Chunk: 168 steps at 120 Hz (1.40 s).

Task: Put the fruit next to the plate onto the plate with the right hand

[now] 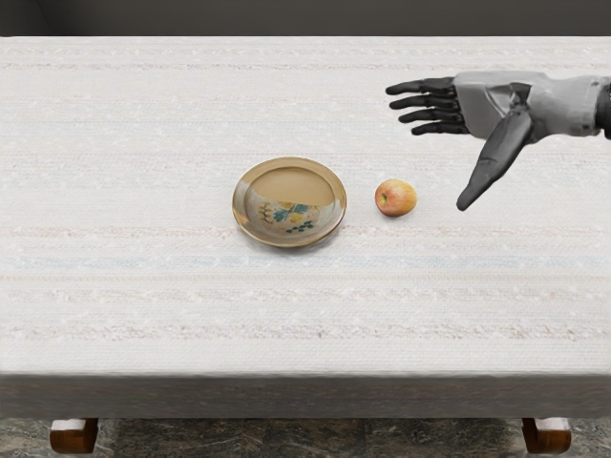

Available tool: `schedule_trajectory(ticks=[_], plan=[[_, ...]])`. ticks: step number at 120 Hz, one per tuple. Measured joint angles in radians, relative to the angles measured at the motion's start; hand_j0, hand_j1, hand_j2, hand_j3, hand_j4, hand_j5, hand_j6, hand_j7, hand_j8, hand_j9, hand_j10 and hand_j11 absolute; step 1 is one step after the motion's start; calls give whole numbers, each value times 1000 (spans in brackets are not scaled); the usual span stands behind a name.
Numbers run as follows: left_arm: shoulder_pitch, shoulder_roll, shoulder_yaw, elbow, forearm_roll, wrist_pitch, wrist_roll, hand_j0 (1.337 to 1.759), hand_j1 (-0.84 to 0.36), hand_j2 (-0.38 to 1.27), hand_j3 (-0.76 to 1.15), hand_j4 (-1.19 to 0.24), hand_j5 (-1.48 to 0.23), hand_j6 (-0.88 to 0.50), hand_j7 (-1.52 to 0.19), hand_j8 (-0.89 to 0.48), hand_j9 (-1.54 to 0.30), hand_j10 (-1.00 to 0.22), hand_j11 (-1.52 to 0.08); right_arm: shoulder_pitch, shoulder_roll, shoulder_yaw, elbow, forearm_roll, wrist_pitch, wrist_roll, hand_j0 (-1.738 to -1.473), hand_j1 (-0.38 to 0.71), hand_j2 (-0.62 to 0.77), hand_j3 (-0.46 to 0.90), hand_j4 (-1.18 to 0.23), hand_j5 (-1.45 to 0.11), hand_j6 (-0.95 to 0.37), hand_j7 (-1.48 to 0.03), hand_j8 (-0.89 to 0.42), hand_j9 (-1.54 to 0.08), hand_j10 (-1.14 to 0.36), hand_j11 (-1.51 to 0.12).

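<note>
A small red-and-yellow apple [395, 197] lies on the table just right of a round, gold-rimmed plate [244, 187] with a painted floral pattern. My right hand [449, 134] comes in from the right edge and hovers above and to the right of the apple, apart from it. Its fingers [425, 103] are stretched out toward the left and the thumb points down; nothing is held.
The pale, striped table [143, 286] spreads wide around the plate and apple. Its front edge runs along the bottom, with two wooden feet [73, 434] below it. The far edge meets a dark background.
</note>
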Motion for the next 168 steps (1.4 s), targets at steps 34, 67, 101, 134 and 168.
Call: schedule_trajectory(ticks=[34, 67, 101, 134, 168], plan=[[0, 0, 0, 0, 0, 0, 0, 1658, 60, 48, 0, -241, -313, -241, -313, -241, -313, -241, -313, 50, 73, -131, 107, -93, -476, -118, -1658, -296, -8, 0, -47, -59, -48, -59, -47, -59, -47, -59], [0, 0, 0, 0, 0, 0, 0, 1658, 60, 48, 0, -241, -313, -241, -313, -241, -313, -241, -313, 161, 267, -373, 163, -101, -946, -232, -1658, -296, -8, 0, -47, -59, -48, -59, -47, -59, -47, -59], [0, 0, 0, 0, 0, 0, 0, 1658, 60, 48, 0, -241, -313, -241, -313, -241, -313, -241, -313, 280, 478, -583, 168, -81, -1069, -290, -1658, -295, -8, 0, -46, -59, -47, -59, -47, -59, -46, -59], [0, 0, 0, 0, 0, 0, 0, 1658, 60, 48, 0, -241, -313, -241, -313, -241, -313, -241, -313, 379, 571, -684, 161, 2, -1077, -372, -1658, -295, -8, 0, -46, -59, -47, -59, -46, -59, -46, -59], [0, 0, 0, 0, 0, 0, 0, 1658, 60, 48, 0, -241, -313, -241, -313, -241, -313, -241, -313, 388, 673, -737, 85, 14, -1077, -399, -1658, -296, -8, 0, -46, -59, -46, -59, -46, -59, -46, -59]])
